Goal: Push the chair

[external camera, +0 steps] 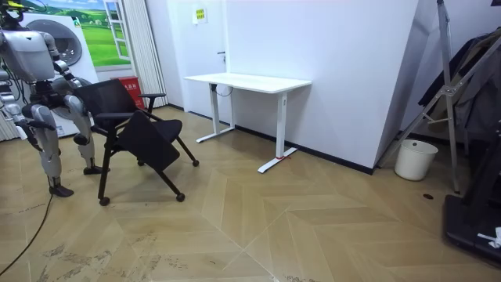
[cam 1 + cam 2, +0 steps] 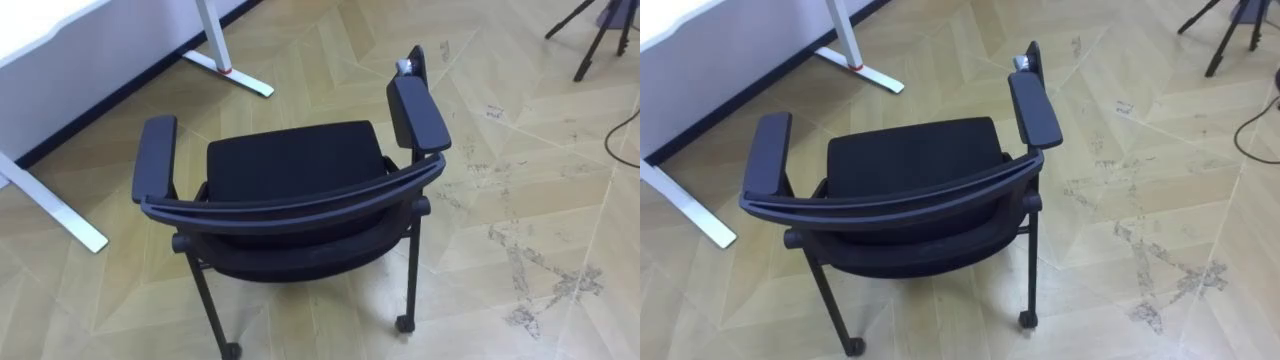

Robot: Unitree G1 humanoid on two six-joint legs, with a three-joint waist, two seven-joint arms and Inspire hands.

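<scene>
A black chair (image 2: 295, 160) with two padded armrests and small wheels stands right below me on the wood floor. Its curved backrest rail (image 2: 300, 205) is nearest to me, and its seat faces a white desk. In the room view I stand at the left, close behind the chair (image 1: 129, 125), with my arms low beside its backrest. My hands there are too small for me to read their fingers.
The white desk (image 1: 250, 82) stands against the wall, its feet (image 2: 232, 70) on the floor just beyond the chair. A tripod's legs (image 2: 598, 40) and a dark cable (image 2: 618, 130) lie to the right. A white bucket (image 1: 415, 159) sits far off.
</scene>
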